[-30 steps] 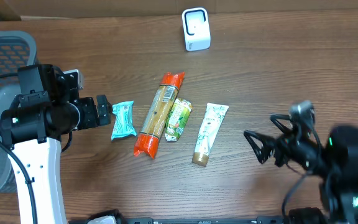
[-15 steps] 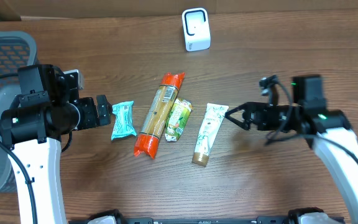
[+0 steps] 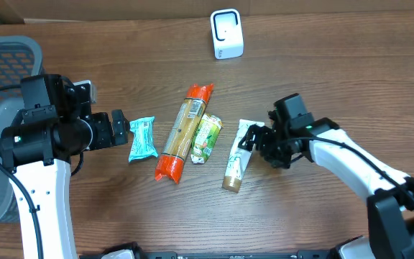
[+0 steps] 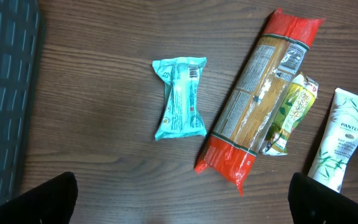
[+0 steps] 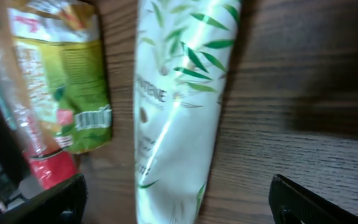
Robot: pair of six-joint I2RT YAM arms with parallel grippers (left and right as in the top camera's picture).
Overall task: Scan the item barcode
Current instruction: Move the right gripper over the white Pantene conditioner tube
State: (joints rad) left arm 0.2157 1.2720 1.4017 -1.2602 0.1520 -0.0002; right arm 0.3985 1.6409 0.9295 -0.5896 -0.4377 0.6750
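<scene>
One white Pantene tube (image 3: 234, 164) lay flat on the wooden tabletop (image 3: 336, 72), its cap end pointing toward the near edge, at the right end of a row of four items. The right gripper (image 3: 251, 139) hung over the tube's upper end with its jaws released, one on each side of the tube and not closed on it. Just left of the tube lay one green packet (image 3: 207, 138), touching one long pasta pack with red ends (image 3: 184, 133). One teal packet (image 3: 142, 138) lay apart, further left. Near it the left gripper (image 3: 118, 128) hung with jaws spread wide, holding nothing. One white scanner (image 3: 226, 34) stood at the far edge, and one grey basket (image 3: 6, 43) sat at the far left.
</scene>
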